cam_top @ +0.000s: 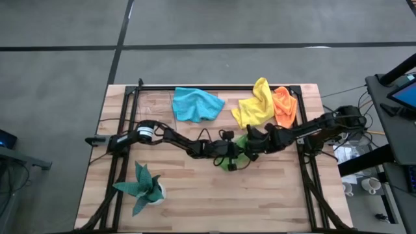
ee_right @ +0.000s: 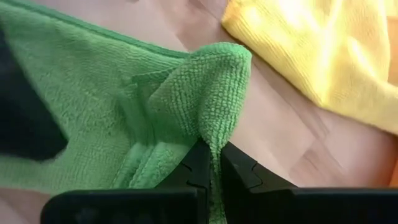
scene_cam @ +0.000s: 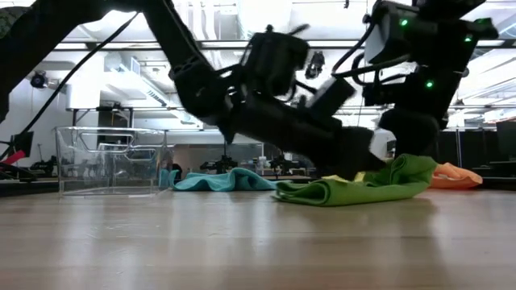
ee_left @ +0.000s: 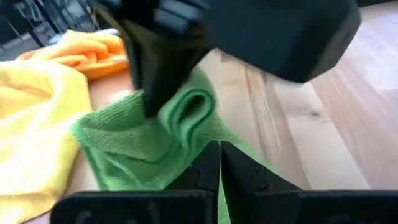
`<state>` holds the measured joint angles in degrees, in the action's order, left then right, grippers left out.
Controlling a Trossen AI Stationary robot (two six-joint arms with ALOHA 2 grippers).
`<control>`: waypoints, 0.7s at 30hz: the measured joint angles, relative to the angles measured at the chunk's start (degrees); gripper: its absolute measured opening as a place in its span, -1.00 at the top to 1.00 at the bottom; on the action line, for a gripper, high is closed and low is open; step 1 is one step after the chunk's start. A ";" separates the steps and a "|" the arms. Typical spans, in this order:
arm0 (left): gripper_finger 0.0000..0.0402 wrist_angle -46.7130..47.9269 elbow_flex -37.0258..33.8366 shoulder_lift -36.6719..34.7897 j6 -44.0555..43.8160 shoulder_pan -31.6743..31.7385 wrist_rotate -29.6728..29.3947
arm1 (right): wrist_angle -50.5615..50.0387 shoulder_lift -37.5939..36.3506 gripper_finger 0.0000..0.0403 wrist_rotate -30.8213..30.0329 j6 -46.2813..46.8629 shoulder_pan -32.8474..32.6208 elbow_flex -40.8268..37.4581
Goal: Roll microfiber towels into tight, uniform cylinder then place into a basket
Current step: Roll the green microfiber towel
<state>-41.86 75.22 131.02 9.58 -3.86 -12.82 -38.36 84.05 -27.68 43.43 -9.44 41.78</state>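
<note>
The lime green towel [cam_top: 229, 165] lies bunched and partly folded at the table's middle, its lower layers flat on the wood [scene_cam: 347, 192]. My left gripper [ee_left: 219, 163] reaches in from the left and is shut at the towel's near part. My right gripper [ee_right: 212, 163] comes from the right and is shut on a raised fold of the same towel. The blue towel [cam_top: 197, 104], yellow towel [cam_top: 253, 107] and orange towel [cam_top: 284, 107] lie loose along the far side. The clear basket [scene_cam: 109, 161] stands on the table at the far left. My left gripper is shut on the green towel's near part [ee_left: 249, 158]; a strip of green shows in the gap between its fingers. The fingers come nearly level from the table's left. One layer or several, I cannot tell. The cloth around them rests on the table. My right gripper pinches a raised, doubled-over fold of the green towel [ee_right: 214, 134] between its two fingers. They slant down from the table's right side. The fold stands up above the rest of the towel [ee_left: 186, 112], which stays on the table.
A dark teal plant in a white pot [cam_top: 144, 188] stands near the front left. A black metal frame [cam_top: 305, 162] runs along the table's sides and far edge. Bare wood lies in front of the green towel, toward the near edge.
</note>
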 joint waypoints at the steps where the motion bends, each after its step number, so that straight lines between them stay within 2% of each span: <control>1: 1.00 -2.08 -1.33 -0.81 0.54 0.00 0.01 | 0.05 0.00 0.94 -0.57 -0.10 -0.59 0.00; 4: 1.00 -4.58 -4.88 -3.48 1.34 0.24 -0.11 | 0.11 0.00 0.94 -1.99 -0.14 -1.47 -0.02; 10: 1.00 1.09 -9.03 -6.72 0.53 0.50 0.00 | 0.27 0.04 0.94 -4.09 0.82 -1.69 0.04; 21: 1.00 1.96 -5.75 -4.27 -0.28 1.56 1.80 | 0.94 0.44 0.94 -3.54 0.02 -1.68 0.11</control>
<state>-39.90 69.46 126.75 9.30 -2.30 -11.02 -37.42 84.49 -31.22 43.45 -11.11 41.89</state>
